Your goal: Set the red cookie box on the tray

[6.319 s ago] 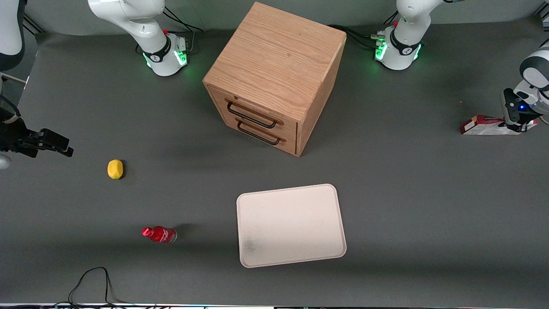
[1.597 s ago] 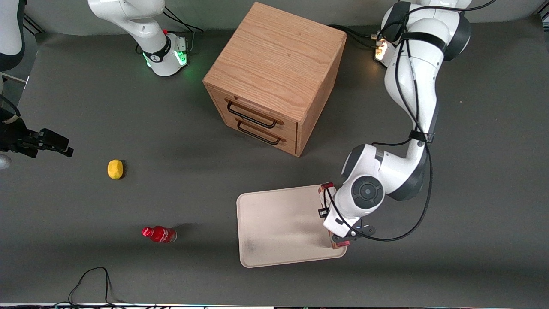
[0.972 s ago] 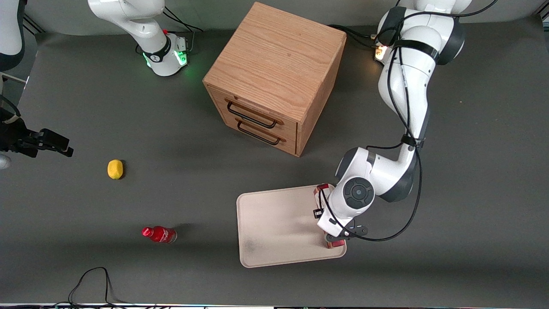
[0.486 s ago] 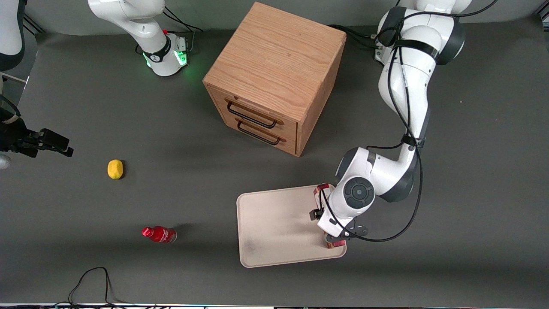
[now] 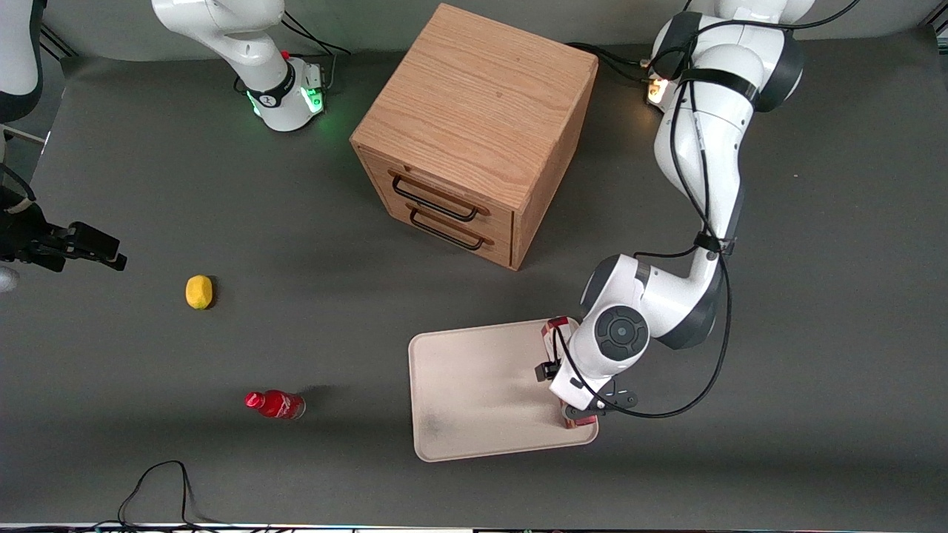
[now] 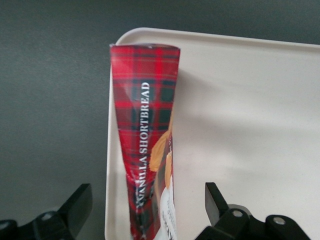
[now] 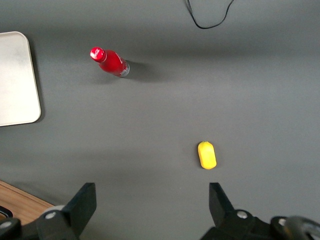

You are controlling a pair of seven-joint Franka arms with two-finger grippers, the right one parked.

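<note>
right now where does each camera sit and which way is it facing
Front view: high above the table, looking down; both arms show, gripper over the flat beige tray.
Left wrist view: on the working wrist, looking down at the red plaid cookie box standing on its edge on the tray; open fingers flank it.
Right wrist view: looks down on the small red bottle and yellow lemon.
All share the tray.
</note>
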